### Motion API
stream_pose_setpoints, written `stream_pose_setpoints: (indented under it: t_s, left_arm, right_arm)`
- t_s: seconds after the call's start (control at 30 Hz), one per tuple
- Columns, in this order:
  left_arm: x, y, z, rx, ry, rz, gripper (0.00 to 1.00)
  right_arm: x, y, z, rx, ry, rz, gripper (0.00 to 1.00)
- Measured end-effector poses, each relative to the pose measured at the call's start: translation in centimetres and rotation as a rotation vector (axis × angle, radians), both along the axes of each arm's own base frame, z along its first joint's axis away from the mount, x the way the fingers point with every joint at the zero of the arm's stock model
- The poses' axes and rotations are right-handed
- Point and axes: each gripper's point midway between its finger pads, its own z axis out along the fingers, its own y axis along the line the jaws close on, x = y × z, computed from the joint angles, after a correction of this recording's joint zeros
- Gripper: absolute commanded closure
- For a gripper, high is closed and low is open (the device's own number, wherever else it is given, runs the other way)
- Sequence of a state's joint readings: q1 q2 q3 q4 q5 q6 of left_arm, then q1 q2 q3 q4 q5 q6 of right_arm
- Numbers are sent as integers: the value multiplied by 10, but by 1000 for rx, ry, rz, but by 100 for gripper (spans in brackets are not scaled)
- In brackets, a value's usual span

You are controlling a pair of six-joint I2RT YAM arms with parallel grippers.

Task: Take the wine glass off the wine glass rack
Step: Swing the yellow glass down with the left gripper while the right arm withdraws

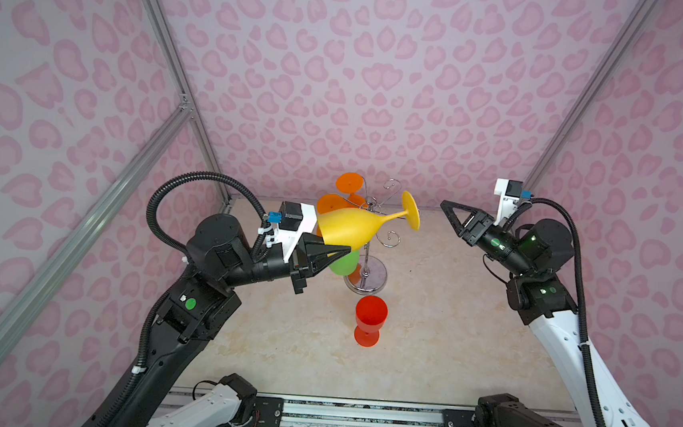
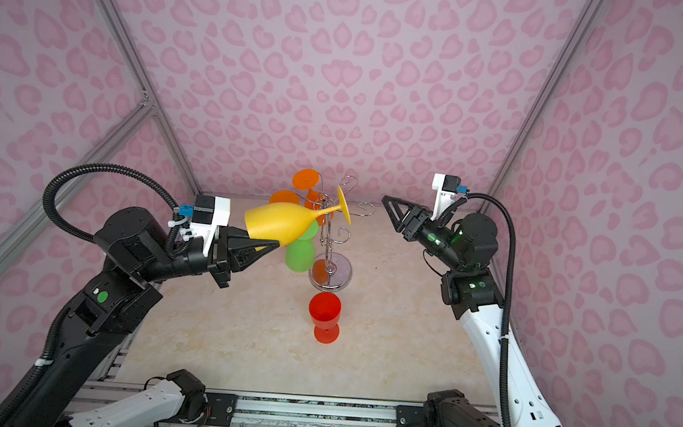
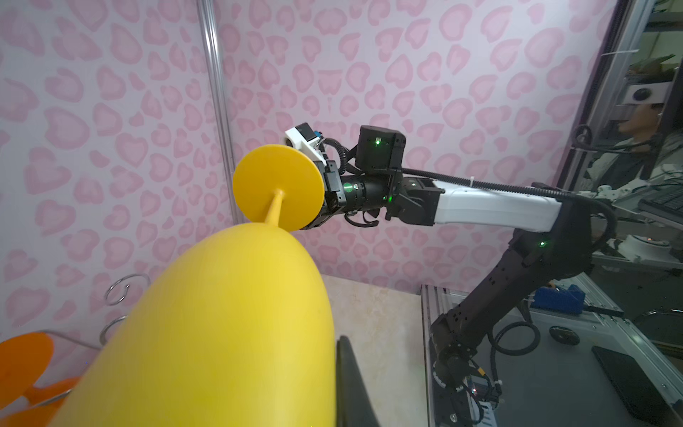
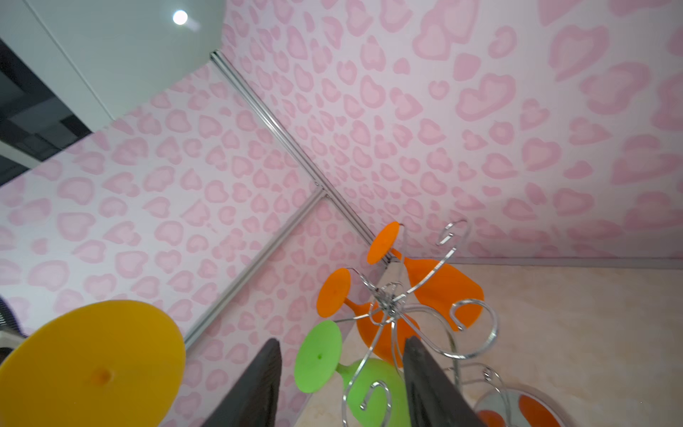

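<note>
The left gripper [image 1: 339, 251] is pinching the rim of the yellow wine glass [image 1: 355, 230], and its fingers are squeezing tight on it. In both top views the glass is lying on its side up in the air, near the middle of the frame. Its bowl is pointing left toward the gripper and its round foot is pointing right. In the left wrist view the yellow bowl is filling the lower middle of the frame, and one black finger [image 3: 351, 380] is sitting right beside it.

The wine glass rack [image 1: 376, 273] is standing in the middle of the table [image 1: 426, 334]. In the top views the yellow glass is crossing in front of the rack's top. In the right wrist view the yellow foot is showing in the lower left, well apart from the rack's curly arms, so the glass is off the rack.

The right gripper [image 1: 450, 210] is hanging in the air at the right of the top views, pointing toward the yellow foot. Its fingers [image 4: 258, 388] are standing apart and are holding nothing.

A green glass [image 1: 344, 265] and two orange glasses [image 1: 349, 183] are hanging on the rack by their feet. A red glass [image 1: 370, 313] is standing upright on the table, just in front of the rack's shiny base, in the lower middle of the frame.
</note>
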State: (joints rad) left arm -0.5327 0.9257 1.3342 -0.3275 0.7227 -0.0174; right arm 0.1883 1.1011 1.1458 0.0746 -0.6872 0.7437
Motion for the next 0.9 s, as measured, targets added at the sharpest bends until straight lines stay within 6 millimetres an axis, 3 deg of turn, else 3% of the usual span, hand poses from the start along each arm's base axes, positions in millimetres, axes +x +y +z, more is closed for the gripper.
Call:
stream_pose_setpoints:
  t_s: [0.17,0.3,0.63,0.9]
  left_arm:
    - [-5,16,-19,110,50,115,98]
    - [-5,32,-39,210,109,206,98]
    - [-18,58,-67,395,192,286,98]
    - [-8,68,-129,646,333,349,98]
  right_arm:
    - [8,-12,-46,-105,116,-69,47]
    - [10,-18,-66,-148,167,-96,48]
    - [16,-27,-84,-188,218,-133,48]
    - [20,-32,-95,-202,252,-152,50]
